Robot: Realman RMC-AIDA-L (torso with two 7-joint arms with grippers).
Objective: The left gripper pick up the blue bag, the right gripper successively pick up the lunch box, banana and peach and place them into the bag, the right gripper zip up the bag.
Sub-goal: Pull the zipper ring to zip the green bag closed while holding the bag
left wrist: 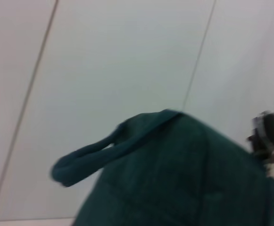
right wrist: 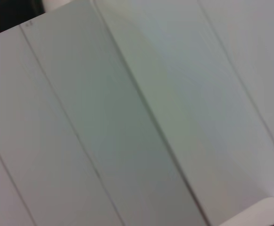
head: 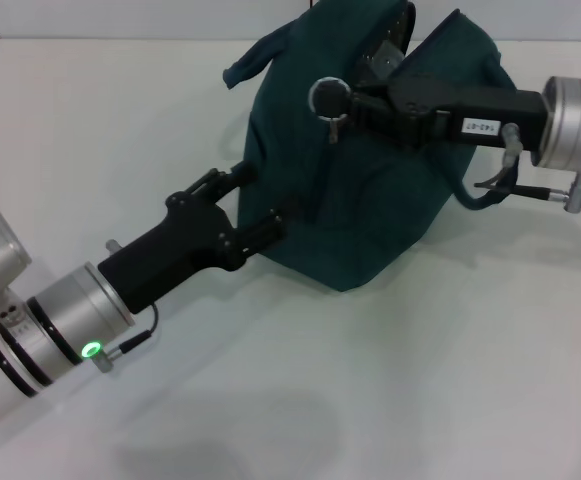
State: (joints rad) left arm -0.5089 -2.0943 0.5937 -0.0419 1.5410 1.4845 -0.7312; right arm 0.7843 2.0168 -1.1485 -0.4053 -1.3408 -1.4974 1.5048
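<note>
The blue bag point(head: 370, 200) stands upright on the white table at the middle back, and its dark teal body point(left wrist: 184, 183) fills the lower part of the left wrist view. A carrying strap point(left wrist: 80, 157) loops out from its top. My left gripper point(head: 255, 202) is open, with its fingertips point(head: 273, 224) against the bag's left side. My right gripper point(head: 335, 100) reaches in from the right and holds the ring of a small metal pull at the top of the bag. The lunch box, banana and peach are out of view.
The white table point(head: 390, 380) spreads in front of and around the bag. A second strap point(head: 490, 190) hangs down on the bag's right, under my right arm. The right wrist view holds only pale wall panels point(right wrist: 127, 117).
</note>
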